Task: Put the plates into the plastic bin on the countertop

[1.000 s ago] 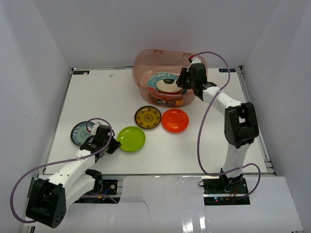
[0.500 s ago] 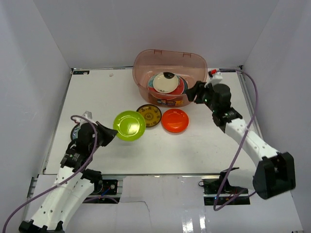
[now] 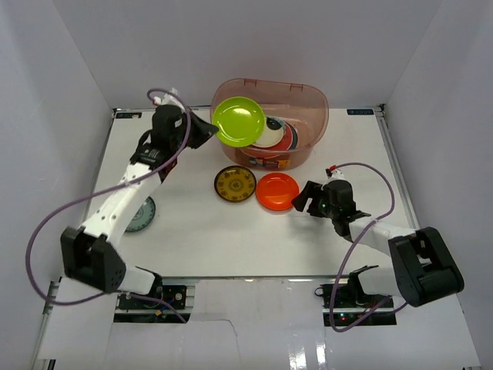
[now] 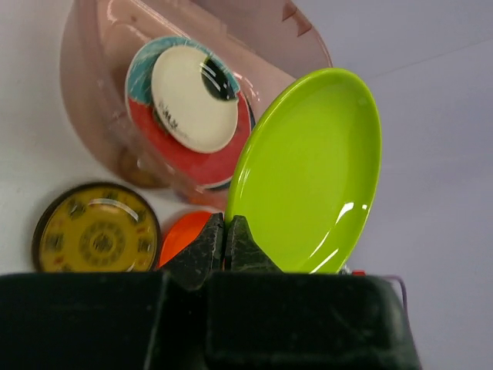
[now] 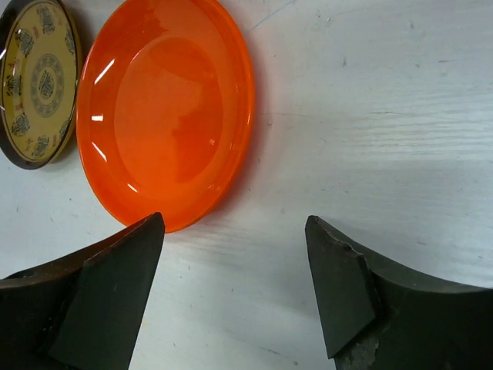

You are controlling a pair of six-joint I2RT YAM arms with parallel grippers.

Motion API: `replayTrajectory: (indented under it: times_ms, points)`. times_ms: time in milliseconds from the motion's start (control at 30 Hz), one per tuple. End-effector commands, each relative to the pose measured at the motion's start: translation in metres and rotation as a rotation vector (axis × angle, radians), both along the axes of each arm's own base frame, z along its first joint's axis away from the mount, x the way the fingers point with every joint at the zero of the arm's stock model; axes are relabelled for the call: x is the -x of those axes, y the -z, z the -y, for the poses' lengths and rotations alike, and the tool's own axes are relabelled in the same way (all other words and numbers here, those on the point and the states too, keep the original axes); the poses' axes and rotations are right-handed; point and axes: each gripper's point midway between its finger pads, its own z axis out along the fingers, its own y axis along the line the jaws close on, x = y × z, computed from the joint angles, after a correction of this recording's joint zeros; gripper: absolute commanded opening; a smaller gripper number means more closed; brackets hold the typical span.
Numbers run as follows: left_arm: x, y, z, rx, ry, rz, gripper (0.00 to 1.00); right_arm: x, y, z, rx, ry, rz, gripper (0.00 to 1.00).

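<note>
My left gripper (image 3: pixel 206 132) is shut on the rim of the lime green plate (image 3: pixel 239 122) and holds it tilted above the left edge of the plastic bin (image 3: pixel 308 96). The wrist view shows the same lime green plate (image 4: pixel 312 173) clamped at my left gripper (image 4: pixel 225 233). Inside the bin (image 4: pixel 100 100) a cream plate (image 4: pixel 192 96) lies on a red-teal floral plate (image 4: pixel 181 154). My right gripper (image 3: pixel 302 198) is open, low over the countertop (image 3: pixel 185 146), just right of the orange plate (image 3: pixel 277 190). The orange plate (image 5: pixel 166 112) lies just ahead of my right gripper (image 5: pixel 235 254).
A brown-gold plate (image 3: pixel 234 186) lies left of the orange plate and also shows in the right wrist view (image 5: pixel 38 81). A small blue-patterned plate (image 3: pixel 142 216) lies at the left, partly under the left arm. White walls enclose the countertop.
My left gripper has carried the lime green plate from the near left of the table up to the bin's left edge. My right gripper has left the bin and dropped beside the orange plate.
</note>
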Motion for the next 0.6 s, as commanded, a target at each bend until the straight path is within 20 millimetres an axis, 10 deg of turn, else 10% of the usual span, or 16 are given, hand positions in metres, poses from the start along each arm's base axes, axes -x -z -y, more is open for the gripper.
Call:
replayTrajectory:
  times_ms: [0,233,333,567]
  points:
    - [-0.04,-0.04,0.029,0.001,0.057,0.134,0.0,-0.011,-0.004,-0.016,-0.102,-0.013,0.033,0.79]
    - [-0.133,0.03,0.077,-0.1,0.098,0.044,0.0,-0.013,0.017,-0.024,-0.14,-0.015,-0.03,0.54]
    - [-0.152,0.027,0.097,-0.118,0.133,0.069,0.0,-0.014,0.021,-0.024,-0.147,0.001,-0.04,0.5]
    - [-0.177,0.091,0.12,-0.183,0.176,-0.017,0.14,-0.02,0.022,-0.023,-0.152,0.022,-0.042,0.39]
